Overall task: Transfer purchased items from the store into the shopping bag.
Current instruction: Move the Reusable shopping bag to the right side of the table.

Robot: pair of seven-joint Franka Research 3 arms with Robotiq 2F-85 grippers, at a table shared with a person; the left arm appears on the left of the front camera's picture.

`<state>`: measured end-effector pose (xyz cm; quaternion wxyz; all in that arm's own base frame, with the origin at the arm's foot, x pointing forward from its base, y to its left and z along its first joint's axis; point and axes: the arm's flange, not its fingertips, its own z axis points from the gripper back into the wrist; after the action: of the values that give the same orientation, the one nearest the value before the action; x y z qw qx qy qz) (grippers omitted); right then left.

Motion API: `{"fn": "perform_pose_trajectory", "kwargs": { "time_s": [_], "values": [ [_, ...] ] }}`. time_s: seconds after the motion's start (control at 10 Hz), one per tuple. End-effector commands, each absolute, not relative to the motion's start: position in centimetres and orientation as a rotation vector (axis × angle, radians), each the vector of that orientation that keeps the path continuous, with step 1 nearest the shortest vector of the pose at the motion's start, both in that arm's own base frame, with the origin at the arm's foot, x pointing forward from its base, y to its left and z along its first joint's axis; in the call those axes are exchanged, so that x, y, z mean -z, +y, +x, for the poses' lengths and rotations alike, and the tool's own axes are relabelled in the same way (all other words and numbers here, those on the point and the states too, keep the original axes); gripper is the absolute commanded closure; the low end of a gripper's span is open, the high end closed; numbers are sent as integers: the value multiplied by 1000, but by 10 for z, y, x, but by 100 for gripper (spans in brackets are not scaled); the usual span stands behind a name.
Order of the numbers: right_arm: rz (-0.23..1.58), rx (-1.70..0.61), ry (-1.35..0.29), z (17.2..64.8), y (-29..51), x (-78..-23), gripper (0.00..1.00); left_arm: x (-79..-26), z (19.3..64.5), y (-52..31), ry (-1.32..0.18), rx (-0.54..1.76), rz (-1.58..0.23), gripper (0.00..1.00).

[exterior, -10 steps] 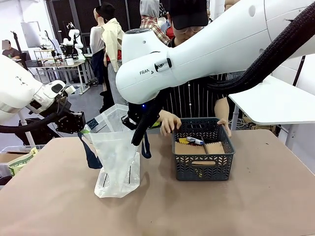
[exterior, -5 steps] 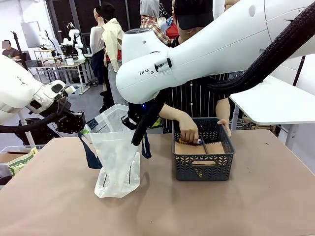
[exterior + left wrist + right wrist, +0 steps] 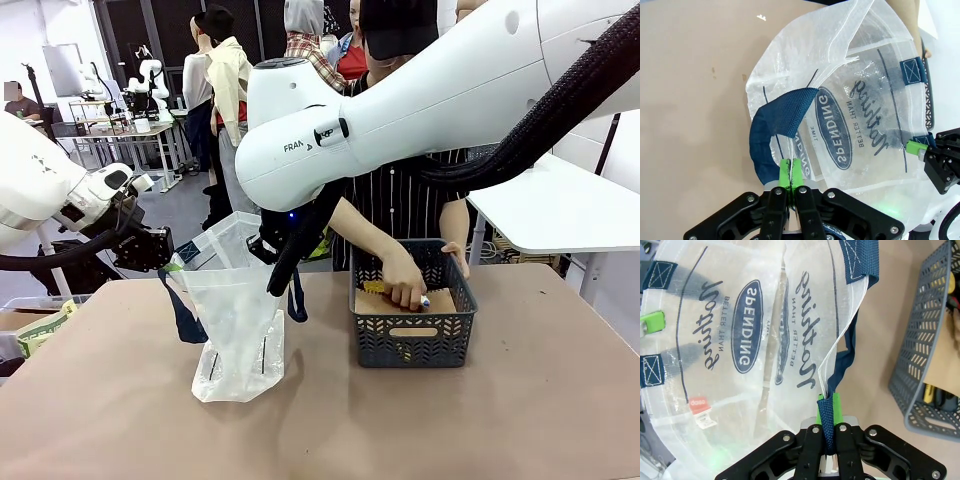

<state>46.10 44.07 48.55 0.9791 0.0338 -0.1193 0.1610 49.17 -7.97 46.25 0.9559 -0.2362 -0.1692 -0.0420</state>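
While the shopping bag stands open on the desk, we hold its mouth apart from two sides. Our left gripper has its jaws pressed together on the bag's thin translucent rim, just beside a navy strap handle. Our right gripper has its jaws pinching the opposite handle together with the rim there. Dark blue printed words show through the bag's clear wall. Right of the bag, near it but apart, sits a dark grey lattice basket. A person at the far side of the desk reaches one hand down into the basket, over a flat tan packet lying inside. We cannot tell what that hand grips. The person's other hand rests at the basket's far rim
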Motion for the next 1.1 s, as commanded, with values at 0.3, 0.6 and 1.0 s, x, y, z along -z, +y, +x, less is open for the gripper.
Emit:
{"fn": "perform_pose_trajectory", "kwargs": {
  "time_s": [0.3,0.6,1.0],
  "values": [
    [64,-326,-237,460,439,-484,100,-462,491,-79,-350,77,-477,100],
    [64,-326,-237,460,439,-484,100,-462,491,-79,-350,77,-477,100],
    [64,-326,-237,460,439,-484,100,-462,491,-79,-350,77,-477,100]
  ]
}}
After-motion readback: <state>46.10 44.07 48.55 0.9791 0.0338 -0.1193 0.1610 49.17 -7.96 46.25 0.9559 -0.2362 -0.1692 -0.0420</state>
